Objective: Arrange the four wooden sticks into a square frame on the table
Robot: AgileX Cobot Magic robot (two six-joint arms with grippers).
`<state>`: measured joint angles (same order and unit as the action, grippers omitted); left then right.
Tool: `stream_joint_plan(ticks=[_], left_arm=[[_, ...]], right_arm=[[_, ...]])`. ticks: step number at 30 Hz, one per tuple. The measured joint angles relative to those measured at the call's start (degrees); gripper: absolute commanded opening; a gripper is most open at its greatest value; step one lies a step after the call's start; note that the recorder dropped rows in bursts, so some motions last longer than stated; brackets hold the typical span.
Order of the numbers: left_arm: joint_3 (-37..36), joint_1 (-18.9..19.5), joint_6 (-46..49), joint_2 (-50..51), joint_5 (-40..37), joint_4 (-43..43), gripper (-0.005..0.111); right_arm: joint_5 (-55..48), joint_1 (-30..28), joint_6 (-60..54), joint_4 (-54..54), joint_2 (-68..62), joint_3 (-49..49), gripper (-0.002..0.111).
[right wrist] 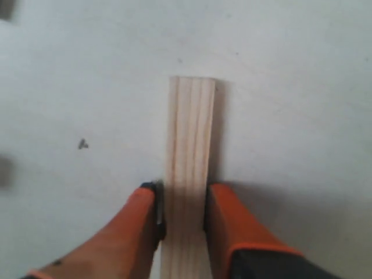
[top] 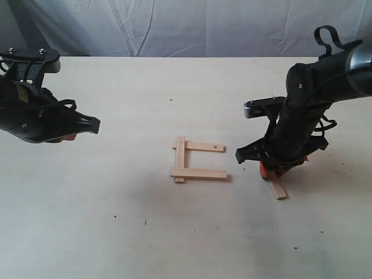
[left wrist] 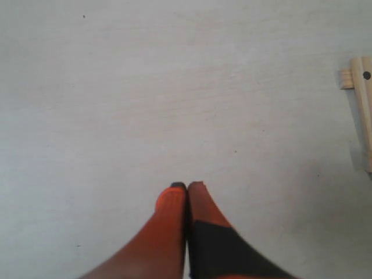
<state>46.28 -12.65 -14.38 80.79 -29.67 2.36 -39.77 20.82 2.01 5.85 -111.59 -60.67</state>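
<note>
Two black arms, orange-fingered grippers

Left arm (top: 32, 119) matte black casing, two silver screws (top: 40, 52) on top; right arm (top: 302, 104) black, grey metal sleeve, looped black cable (top: 325, 35); left gripper (left wrist: 187, 187) and right gripper (right wrist: 181, 200) orange with black backing.

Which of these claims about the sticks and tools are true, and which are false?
1. The three sticks form a frame open on one side. True.
2. The right tool grips the fourth stick. True.
3. The left tool is wide open. False: it is shut and holds nothing.
4. All four sticks touch one another. False: the fourth stick is apart from the others, at the right tool.
</note>
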Motion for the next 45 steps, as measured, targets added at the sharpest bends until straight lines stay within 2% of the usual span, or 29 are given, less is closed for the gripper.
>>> stream_joint_plan(ticks=[1,2,7,13,19,25,45], left_arm=[[0.0,0.0,0.0,0.0,0.0,0.0,0.0],[0.0,0.0,0.0,0.0,0.0,0.0,0.0],[0.0,0.0,0.0,0.0,0.0,0.0,0.0],[0.0,0.0,0.0,0.0,0.0,-0.27,0.0],[0.0,0.0,0.03,0.0,0.22,-1.12,0.0],[0.0,0.0,0.03,0.0,0.43,-1.57,0.0],[0.0,0.0,0.03,0.0,1.29,-2.36,0.0]], right_arm=[[-0.26,0.0,0.24,-0.13,0.0,0.0,0.0],[-0.69,0.0,0.38,-0.22,0.0,0.0,0.0],[-2.83,0.0,4.17,-0.37,0.0,-0.67,0.009],[-4.82,0.95,9.63,2.4,3.02,-5.64,0.01],[-5.1,6.41,16.05,4.96,3.75,-10.96,0.01],[-3.84,10.54,19.23,5.2,-1.32,-13.71,0.01],[-2.11,10.78,20.27,4.2,-6.08,-14.18,0.01]])
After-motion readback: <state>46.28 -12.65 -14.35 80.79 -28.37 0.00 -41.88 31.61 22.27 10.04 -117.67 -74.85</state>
